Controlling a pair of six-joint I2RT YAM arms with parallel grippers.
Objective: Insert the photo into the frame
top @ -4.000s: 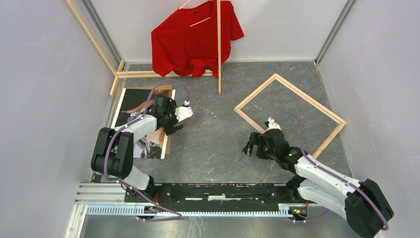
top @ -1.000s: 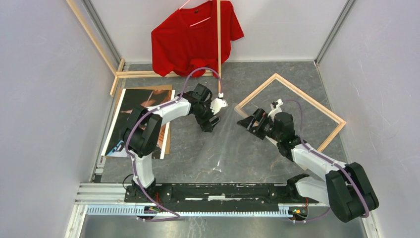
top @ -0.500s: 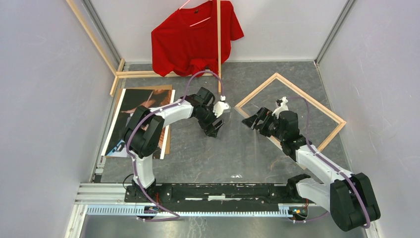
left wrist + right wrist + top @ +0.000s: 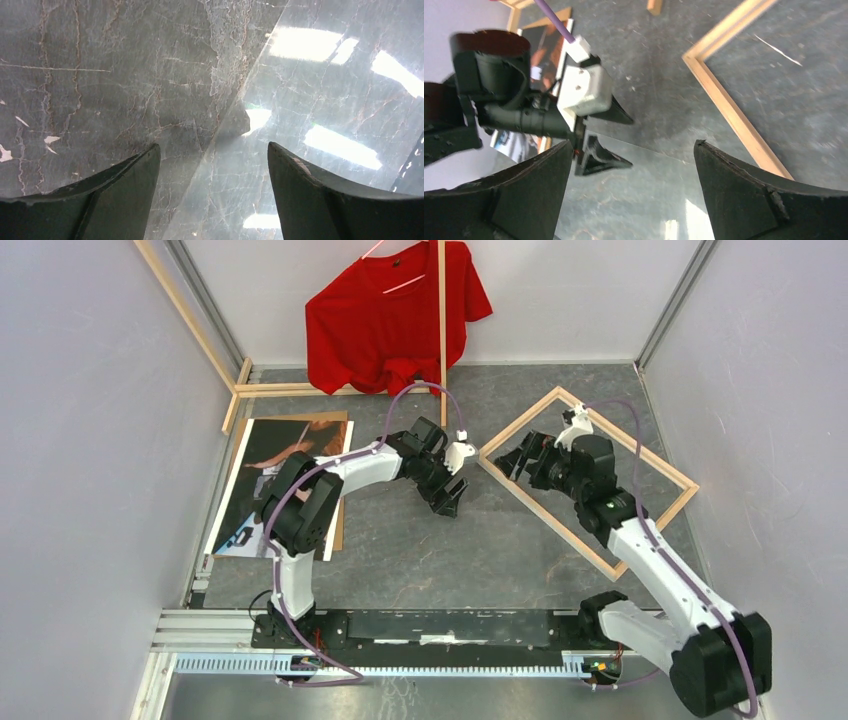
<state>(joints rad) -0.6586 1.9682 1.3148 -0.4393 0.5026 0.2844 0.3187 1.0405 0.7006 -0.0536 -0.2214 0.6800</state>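
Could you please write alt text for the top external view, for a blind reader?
Two robot arms reach over a grey table, the open left claw and open right claw facing each other at the left corner of an empty wooden frame. The photo lies far left; a red shirt hangs behind.

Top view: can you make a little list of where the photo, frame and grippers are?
photo: flat on table, left side, picture up
frame: flat on table, right side, wood face up
left gripper: open, empty, between photo and frame
right gripper: open, empty, above frame's left corner
photo in frame: not yet
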